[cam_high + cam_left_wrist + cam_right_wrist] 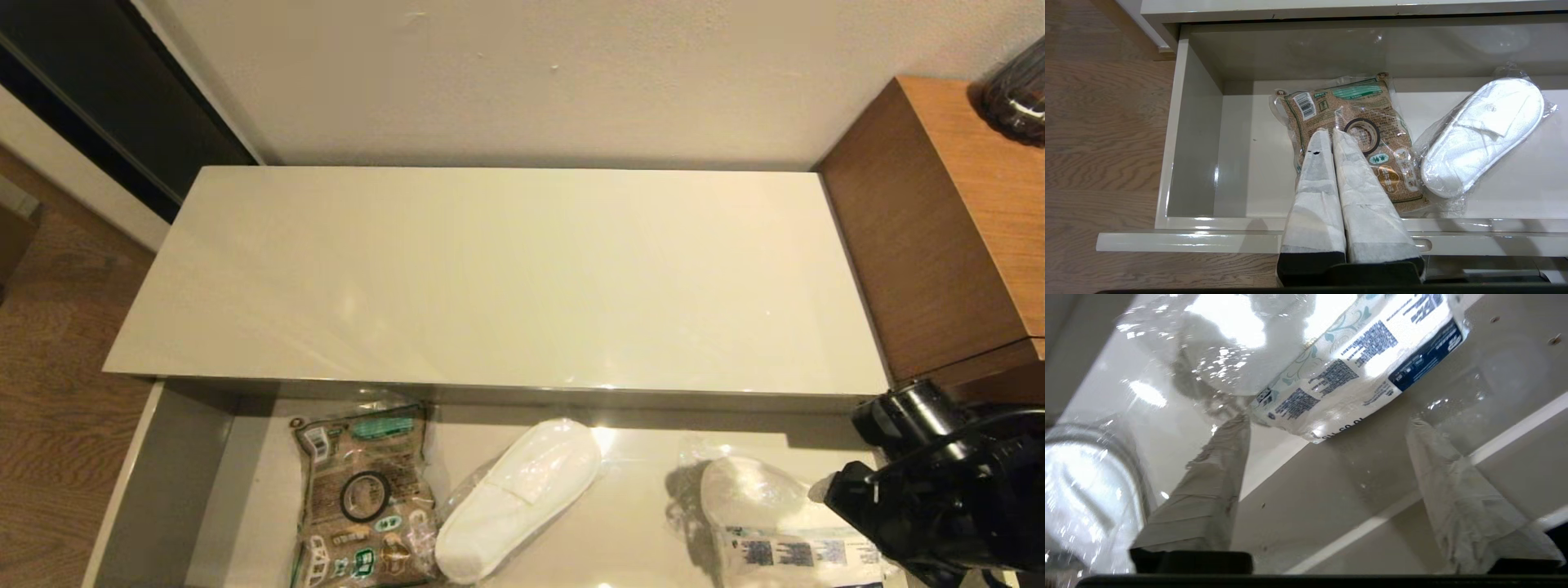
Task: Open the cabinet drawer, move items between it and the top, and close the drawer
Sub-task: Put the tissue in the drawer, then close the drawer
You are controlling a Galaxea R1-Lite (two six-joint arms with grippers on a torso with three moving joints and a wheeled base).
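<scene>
1. The cabinet drawer [171,482] stands pulled out under the top [498,278]; its front edge is cut off in the head view.
2. Leftmost inside lies a brown printed bag [363,494] with the black tape roll [365,496] resting on it.
3. The left pincer [1327,134] (seen only in its wrist view) hovers over that bag, fingers pressed together, tips just beside the roll.
4. The plastic-wrapped white slipper [518,494] lies diagonally at mid-drawer.
5. The white packet with blue print [796,555] is partly hidden by the right arm, lying against crumpled clear wrap.
6. The right pincer [1327,428] is spread wide, the packet's edge between its fingers.
</scene>
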